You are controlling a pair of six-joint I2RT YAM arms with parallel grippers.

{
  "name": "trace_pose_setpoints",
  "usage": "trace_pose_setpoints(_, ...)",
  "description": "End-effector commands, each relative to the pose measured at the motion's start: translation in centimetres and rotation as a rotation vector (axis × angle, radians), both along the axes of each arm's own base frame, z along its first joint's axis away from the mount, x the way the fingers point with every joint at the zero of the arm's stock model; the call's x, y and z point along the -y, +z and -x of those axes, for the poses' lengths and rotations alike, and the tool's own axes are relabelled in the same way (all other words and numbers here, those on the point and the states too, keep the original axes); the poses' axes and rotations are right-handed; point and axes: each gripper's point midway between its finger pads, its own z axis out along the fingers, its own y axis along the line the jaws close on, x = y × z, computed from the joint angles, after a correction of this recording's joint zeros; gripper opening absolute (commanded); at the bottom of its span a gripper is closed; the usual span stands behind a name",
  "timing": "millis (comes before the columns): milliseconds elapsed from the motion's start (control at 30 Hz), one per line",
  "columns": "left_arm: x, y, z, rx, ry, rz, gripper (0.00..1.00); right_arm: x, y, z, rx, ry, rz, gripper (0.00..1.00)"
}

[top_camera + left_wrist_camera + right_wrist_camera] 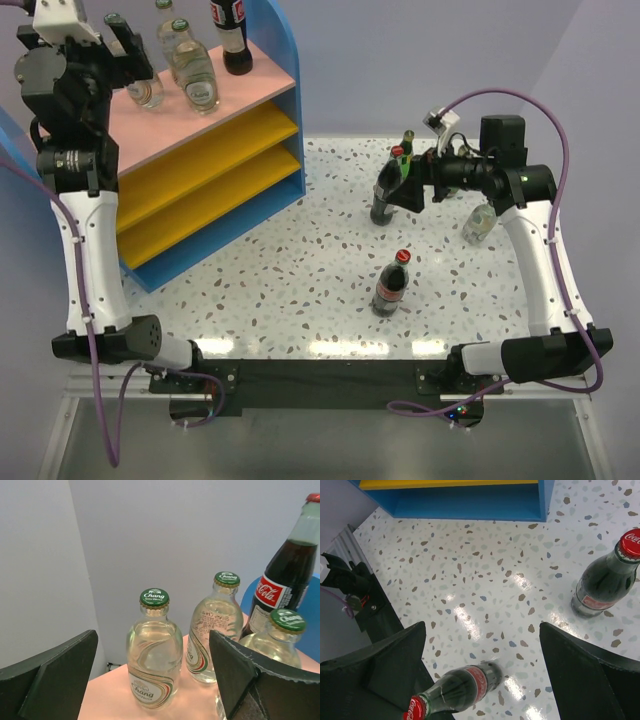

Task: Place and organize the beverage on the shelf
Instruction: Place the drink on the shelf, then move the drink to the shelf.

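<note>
The shelf (225, 130) stands at the back left. On its pink top board (105, 695) stand three clear green-capped bottles (200, 78) and one cola bottle (233, 38). My left gripper (128, 55) is open up there. Its fingers point toward the nearest clear bottle (152, 655) without touching it. My right gripper (400, 180) is open above a cola bottle (460, 687) that stands on the table, with nothing between its fingers (580, 675). A second cola bottle (392, 285) stands nearer the front. A clear bottle (480, 222) stands beside the right arm.
A green bottle top (407, 138) shows just behind the right gripper. Both yellow boards (215, 170) hold nothing. The speckled table (300, 270) lies between the shelf and the bottles. A wall stands close behind the shelf.
</note>
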Motion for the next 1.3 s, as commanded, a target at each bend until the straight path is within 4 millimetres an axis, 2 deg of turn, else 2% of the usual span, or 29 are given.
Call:
trace_pose_setpoints(0, 0.2, 3.8, 4.2, 0.100, 0.006, 0.000, 0.98, -0.1, 2.3, 0.9, 0.101, 0.063, 0.003, 0.99)
trace_pose_setpoints(100, 1.2, 3.7, 5.8, 0.097, -0.036, 0.018, 0.98, -0.1, 2.6, 1.0, 0.116, 0.087, 0.013, 0.99)
trace_pose_setpoints(133, 1.4, 2.9, 5.8, 0.076, -0.049, 0.036, 0.98, -0.2, 2.4, 0.9, 0.103, 0.091, 0.015, 0.99)
trace_pose_setpoints(233, 3.2, 2.3, 7.2, 0.058, -0.137, 0.065, 0.98, -0.3, 2.7, 0.6, 0.107, 0.100, 0.016, 0.99)
trace_pose_setpoints(367, 6.1, 1.3, 7.6, 0.015, -0.297, 0.117, 1.00, -0.5, 3.1, 0.3, 0.100, 0.096, -0.003, 0.99)
trace_pose_setpoints(500, 7.9, 1.1, 7.6, -0.002, -0.396, 0.187, 1.00, -0.8, 3.1, 0.1, 0.091, 0.092, -0.016, 0.99)
trace_pose_setpoints(633, 9.1, 0.3, 6.5, -0.041, -0.457, 0.239, 1.00, -0.8, 2.9, 0.0, 0.088, 0.090, -0.021, 0.99)
trace_pose_setpoints(900, 10.1, -1.2, 3.5, -0.122, -0.410, 0.235, 1.00, -0.7, 2.6, -0.1, 0.082, 0.080, -0.019, 0.99)
trace_pose_setpoints(933, 9.7, -1.8, 2.6, -0.140, -0.385, 0.232, 1.00, -0.7, 2.6, -0.1, 0.083, 0.080, -0.019, 0.99)
trace_pose_setpoints(1000, 10.5, -2.0, 2.3, -0.155, -0.366, 0.213, 1.00, -0.8, 2.5, -0.1, 0.081, 0.082, -0.021, 0.99)
trace_pose_setpoints(1133, 10.0, -2.9, 0.9, -0.179, -0.308, 0.197, 1.00, -0.8, 2.5, -0.2, 0.076, 0.078, -0.024, 0.99)
trace_pose_setpoints(1267, 10.6, -3.5, 0.1, -0.197, -0.316, 0.191, 1.00, -0.8, 2.3, -0.4, 0.071, 0.075, -0.021, 0.99)
